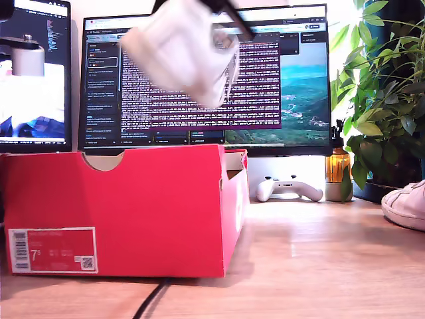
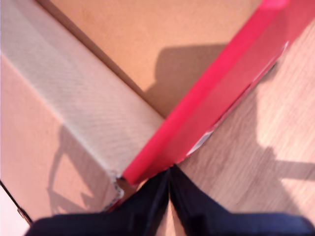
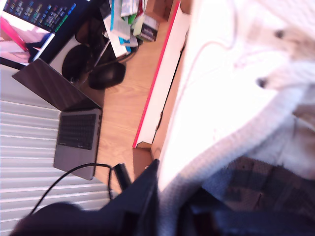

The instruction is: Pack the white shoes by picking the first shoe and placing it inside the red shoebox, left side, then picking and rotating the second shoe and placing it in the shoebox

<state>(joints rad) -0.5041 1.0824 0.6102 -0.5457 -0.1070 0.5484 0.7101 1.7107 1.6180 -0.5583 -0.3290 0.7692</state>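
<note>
Exterior view: a blurred white shoe (image 1: pixel 179 53) hung above the red shoebox (image 1: pixel 133 199), which stood on the surface (image 1: pixel 319 252). First wrist view: my first gripper (image 2: pixel 170 173), jaws together, sat by the box's red wall. Second wrist view: my second gripper (image 3: pixel 167 196) held its jaws clamped on the shoe.

Bright red on the shoebox (image 1: pixel 133 212), tan inside; white on its barcode label (image 1: pixel 52 250). White on the lifted shoe (image 1: pixel 182 56), the other shoe (image 1: pixel 406 205) and the controller (image 1: pixel 287 187). Pale wood grain on the table (image 1: pixel 319 266); green on the plant (image 1: pixel 382 93).
</note>
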